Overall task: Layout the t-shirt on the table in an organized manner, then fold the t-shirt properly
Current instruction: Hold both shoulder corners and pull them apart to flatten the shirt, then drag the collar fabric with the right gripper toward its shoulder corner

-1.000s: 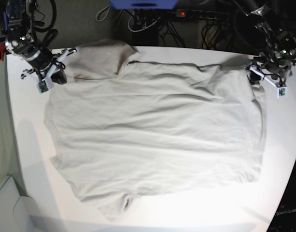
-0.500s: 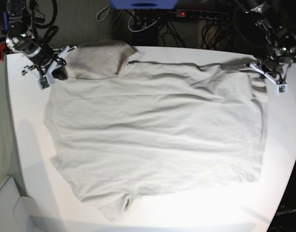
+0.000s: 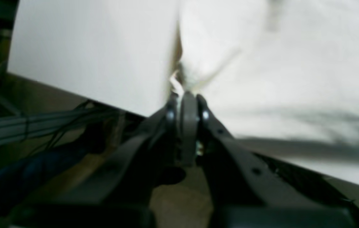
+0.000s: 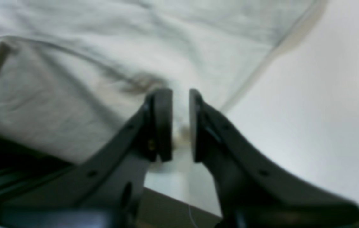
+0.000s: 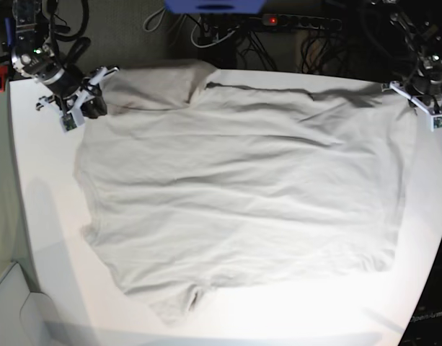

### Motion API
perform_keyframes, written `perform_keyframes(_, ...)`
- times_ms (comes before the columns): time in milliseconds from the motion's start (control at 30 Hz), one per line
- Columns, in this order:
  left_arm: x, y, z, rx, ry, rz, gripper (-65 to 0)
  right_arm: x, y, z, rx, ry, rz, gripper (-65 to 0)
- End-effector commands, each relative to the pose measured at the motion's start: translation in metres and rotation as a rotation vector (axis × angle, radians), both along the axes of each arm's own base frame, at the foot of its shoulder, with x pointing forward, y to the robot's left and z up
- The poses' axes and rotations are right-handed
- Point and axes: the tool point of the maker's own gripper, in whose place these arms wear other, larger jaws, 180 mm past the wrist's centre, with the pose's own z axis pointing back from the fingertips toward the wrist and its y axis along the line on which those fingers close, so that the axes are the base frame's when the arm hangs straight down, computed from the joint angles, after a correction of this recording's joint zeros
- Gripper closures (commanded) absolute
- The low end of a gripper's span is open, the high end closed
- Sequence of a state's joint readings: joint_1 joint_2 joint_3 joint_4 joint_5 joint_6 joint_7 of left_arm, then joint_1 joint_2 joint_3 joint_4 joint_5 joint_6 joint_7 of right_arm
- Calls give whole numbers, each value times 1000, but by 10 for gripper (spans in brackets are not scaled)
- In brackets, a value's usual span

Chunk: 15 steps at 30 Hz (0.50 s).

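Shirt dragged toward the far edge!
Left gripper (image 3: 184, 95) pinches t-shirt (image 5: 235, 194); right gripper (image 4: 181, 122) slightly parted

Your left gripper (image 5: 417, 97) sits at the upper right of the base view, its jaws pressed fully together on a pinch of the t-shirt (image 5: 242, 194). Your right gripper (image 4: 181, 123) sits at the upper left, its jaws slightly parted with a narrow gap, tips low over the cloth.
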<state>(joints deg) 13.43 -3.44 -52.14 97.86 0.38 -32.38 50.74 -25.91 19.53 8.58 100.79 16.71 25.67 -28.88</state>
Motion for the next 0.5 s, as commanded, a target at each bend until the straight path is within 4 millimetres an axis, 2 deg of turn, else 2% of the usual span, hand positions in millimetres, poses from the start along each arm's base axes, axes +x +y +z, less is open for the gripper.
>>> perform_keyframes(0, 8, 5, 11, 23, -40, -6, 0, 5, -2, 10, 0, -37, 6, -147)
perform_keyframes(167, 11, 5, 13, 23, -49, -5, 0, -5, 0, 4, 4, -12, 15, -186)
perform_keyframes(333, 12, 5, 14, 23, -50, -5, 0, -21, 29, 3, 64, 12, 185, -248)
perform_keyframes(467, 12, 5, 14, 23, -50, -5, 0, -24, 33, 0, 81, 17, 176, -263)
